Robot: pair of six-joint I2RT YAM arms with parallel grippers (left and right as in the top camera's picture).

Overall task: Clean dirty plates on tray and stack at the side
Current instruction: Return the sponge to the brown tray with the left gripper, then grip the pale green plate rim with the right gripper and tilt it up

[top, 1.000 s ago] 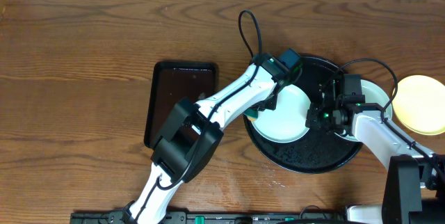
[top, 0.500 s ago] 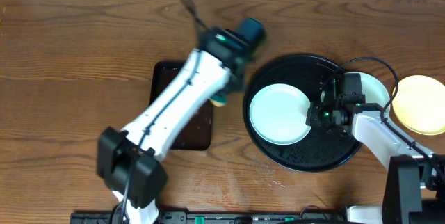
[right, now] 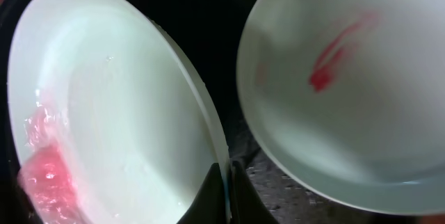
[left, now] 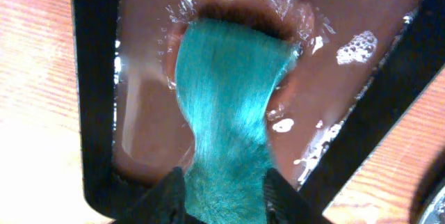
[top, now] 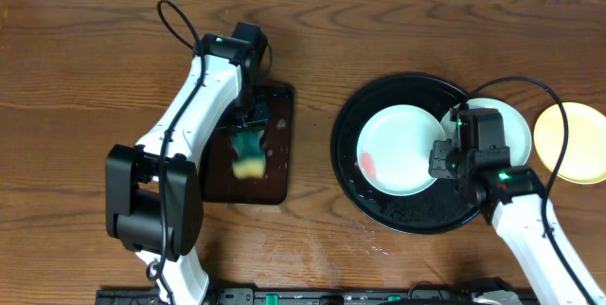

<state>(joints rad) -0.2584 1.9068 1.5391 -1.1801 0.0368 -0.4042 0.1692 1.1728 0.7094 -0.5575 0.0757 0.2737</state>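
The round black tray (top: 407,215) holds a mint-white plate (top: 402,144) with a wet pink-red smear (top: 367,163) on its left side. My right gripper (top: 443,161) is shut on this plate's right rim, which also shows in the right wrist view (right: 226,182), where the plate (right: 125,113) looks tilted. A second mint-white plate (top: 507,130) with a red smear (right: 334,50) lies at the tray's right edge. The pale yellow plate (top: 571,142) lies on the table at the far right. My left gripper (left: 226,189) is letting go of a teal sponge (left: 233,99).
The sponge (top: 248,149) is over soapy water in the rectangular dark-brown tray (top: 279,106), left of the round tray. The left arm reaches over the table's left half. Small wet spots lie on the wood in front of the round tray.
My left arm swung left from the plate to the rectangular tray, carrying the sponge. The plate in my right gripper shifted right, and a pink smear now shows on it.
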